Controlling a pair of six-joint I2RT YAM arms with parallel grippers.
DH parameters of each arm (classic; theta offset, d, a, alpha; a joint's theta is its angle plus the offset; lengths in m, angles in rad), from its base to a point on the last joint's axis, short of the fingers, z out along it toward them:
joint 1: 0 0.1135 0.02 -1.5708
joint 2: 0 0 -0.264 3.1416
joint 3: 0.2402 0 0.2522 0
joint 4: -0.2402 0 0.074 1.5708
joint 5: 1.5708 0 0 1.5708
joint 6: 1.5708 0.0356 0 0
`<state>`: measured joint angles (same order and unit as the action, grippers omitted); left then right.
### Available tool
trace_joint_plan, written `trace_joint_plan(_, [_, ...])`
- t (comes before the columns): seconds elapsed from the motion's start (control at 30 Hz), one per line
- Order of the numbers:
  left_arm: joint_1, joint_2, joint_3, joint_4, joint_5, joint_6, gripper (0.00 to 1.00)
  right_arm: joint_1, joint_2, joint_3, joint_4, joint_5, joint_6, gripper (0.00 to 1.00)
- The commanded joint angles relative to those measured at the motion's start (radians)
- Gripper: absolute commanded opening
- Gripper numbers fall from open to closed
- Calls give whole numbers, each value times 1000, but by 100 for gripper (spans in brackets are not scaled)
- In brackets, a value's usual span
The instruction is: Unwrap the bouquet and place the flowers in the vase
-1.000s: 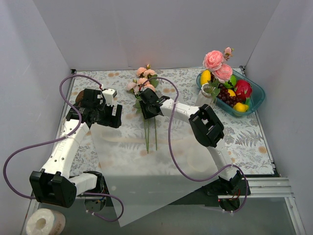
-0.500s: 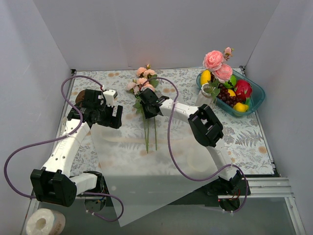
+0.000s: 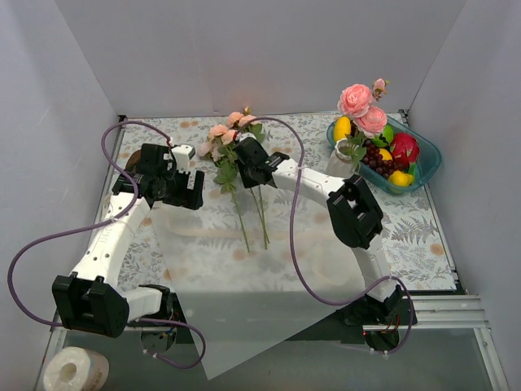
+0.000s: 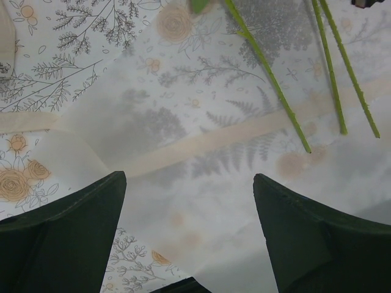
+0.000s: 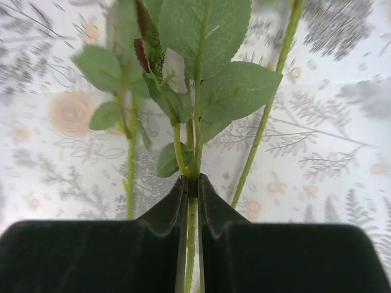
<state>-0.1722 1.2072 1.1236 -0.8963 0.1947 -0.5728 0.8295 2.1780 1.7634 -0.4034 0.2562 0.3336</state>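
Several pink and peach flowers (image 3: 220, 134) lie loose on the patterned cloth, their green stems (image 3: 242, 224) reaching onto the flat translucent wrapping paper (image 3: 236, 285). My right gripper (image 3: 248, 167) is shut on one stem (image 5: 192, 201) just below its leaves (image 5: 214, 61); two other stems (image 5: 269, 110) run beside it. My left gripper (image 3: 175, 186) hovers open over the paper (image 4: 201, 201), holding nothing, with stem ends (image 4: 269, 79) ahead of it. The white vase (image 3: 340, 165) stands at the back right and holds pink roses (image 3: 356, 99).
A blue bowl (image 3: 427, 167) of toy fruit sits right behind the vase. A cream ribbon (image 4: 214, 137) lies under the paper. A white roll (image 3: 73, 371) rests at the near left corner. White walls close in the table on three sides.
My right gripper has shut on a stem and shifted slightly farther back. The flower heads swung left and the stem ends swung right. The left arm barely moved.
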Motion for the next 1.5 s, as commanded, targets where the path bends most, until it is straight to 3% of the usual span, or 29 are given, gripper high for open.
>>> trace_joint_plan(0.0, [7, -11, 67, -29, 9, -4, 84, -7, -159, 53, 21, 44, -53, 1])
trace_joint_plan(0.4, [11, 3, 114, -58, 43, -27, 84, -13, -380, 140, 38, 52, -120, 1])
trace_joint_plan(0.6, [11, 26, 120, -56, 68, -47, 84, -13, -547, 168, 109, 41, -241, 1])
trace_joint_plan(0.9, [13, 52, 130, -43, 84, -61, 84, -12, -1098, -464, 915, 63, -619, 1])
trace_joint_plan(1.23, [13, 81, 142, -30, 98, -68, 84, -23, -1187, -631, 1115, 207, -921, 1])
trace_joint_plan(1.47, [13, 83, 153, -30, 89, -59, 84, -96, -1150, -693, 1198, 221, -929, 1])
